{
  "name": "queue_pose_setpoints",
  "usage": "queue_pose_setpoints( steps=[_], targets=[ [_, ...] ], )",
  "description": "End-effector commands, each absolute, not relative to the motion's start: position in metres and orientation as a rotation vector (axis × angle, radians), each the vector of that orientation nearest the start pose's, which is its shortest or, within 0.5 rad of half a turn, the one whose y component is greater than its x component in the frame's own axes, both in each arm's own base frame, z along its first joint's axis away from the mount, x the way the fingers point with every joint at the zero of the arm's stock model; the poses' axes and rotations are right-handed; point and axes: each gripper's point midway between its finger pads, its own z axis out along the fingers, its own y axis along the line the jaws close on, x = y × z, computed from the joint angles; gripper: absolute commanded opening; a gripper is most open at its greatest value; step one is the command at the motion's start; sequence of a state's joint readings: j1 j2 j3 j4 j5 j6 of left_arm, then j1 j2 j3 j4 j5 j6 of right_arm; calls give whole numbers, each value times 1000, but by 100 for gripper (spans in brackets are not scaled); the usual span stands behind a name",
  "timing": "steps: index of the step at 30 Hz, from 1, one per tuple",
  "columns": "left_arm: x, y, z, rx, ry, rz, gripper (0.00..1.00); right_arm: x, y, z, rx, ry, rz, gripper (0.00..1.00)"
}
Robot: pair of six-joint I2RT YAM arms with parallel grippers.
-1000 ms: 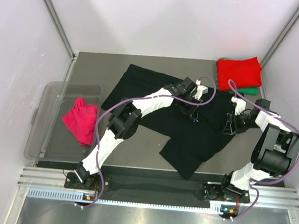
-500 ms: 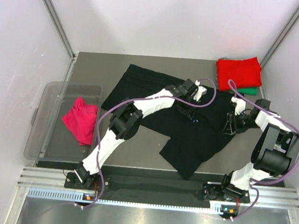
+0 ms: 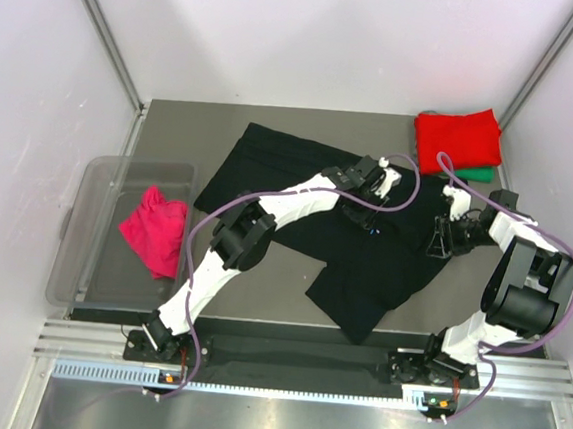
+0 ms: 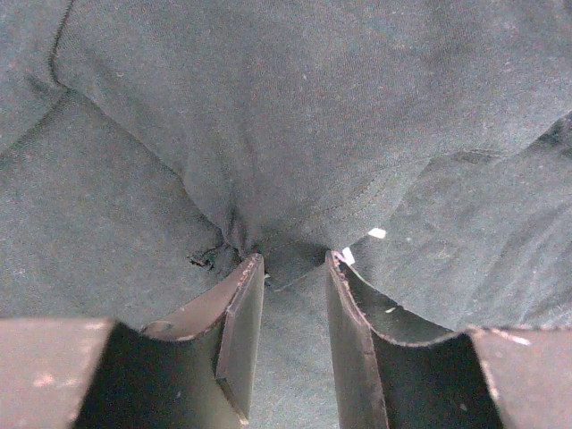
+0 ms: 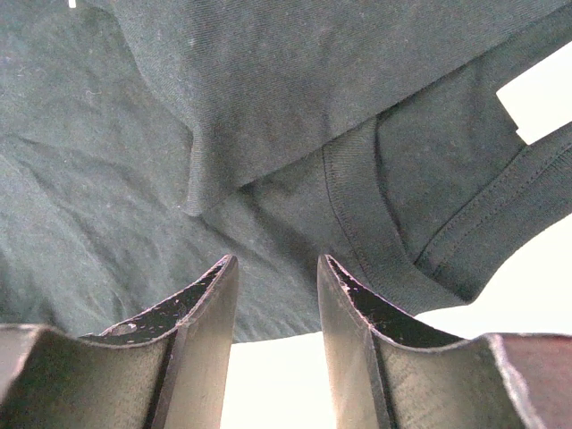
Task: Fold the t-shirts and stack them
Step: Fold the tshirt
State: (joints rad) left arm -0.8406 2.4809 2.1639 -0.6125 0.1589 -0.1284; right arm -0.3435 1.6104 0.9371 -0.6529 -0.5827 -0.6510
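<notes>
Status: folded red cloth t-shirt point(image 3: 459, 139) sits on folded green cloth t-shirt point(image 3: 479, 174) at the far right corner of the table. Crumpled magenta t-shirt point(image 3: 155, 228) lies in the clear plastic bin point(image 3: 97, 173), unfolded. Black cloth t-shirt point(image 3: 362, 271) is spread mid-table, no fold completed.

Left arm reaches across over the shirt's middle. Left gripper point(image 4: 290, 259) is part-open with puckered cloth at its tips; grip not confirmable. Right gripper point(image 5: 277, 261), pointing down, is part-open astride the shirt's right edge; hold uncertain.
</notes>
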Motion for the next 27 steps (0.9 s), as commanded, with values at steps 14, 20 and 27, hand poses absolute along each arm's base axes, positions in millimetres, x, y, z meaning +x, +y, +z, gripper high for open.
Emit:
queue_pose_setpoints(
  steps=[14, 20, 27],
  targets=[
    [384, -452, 27, 996, 2372, -387, 12, 307, -25, 48, -519, 2499, 545, 41],
    [386, -453, 42, 1011, 2336, -386, 0, 307, -26, 47, -515, 2504, 546, 41],
    [388, -453, 67, 1020, 2286, -387, 0, 307, -26, 47, -515, 2505, 543, 41]
  ],
)
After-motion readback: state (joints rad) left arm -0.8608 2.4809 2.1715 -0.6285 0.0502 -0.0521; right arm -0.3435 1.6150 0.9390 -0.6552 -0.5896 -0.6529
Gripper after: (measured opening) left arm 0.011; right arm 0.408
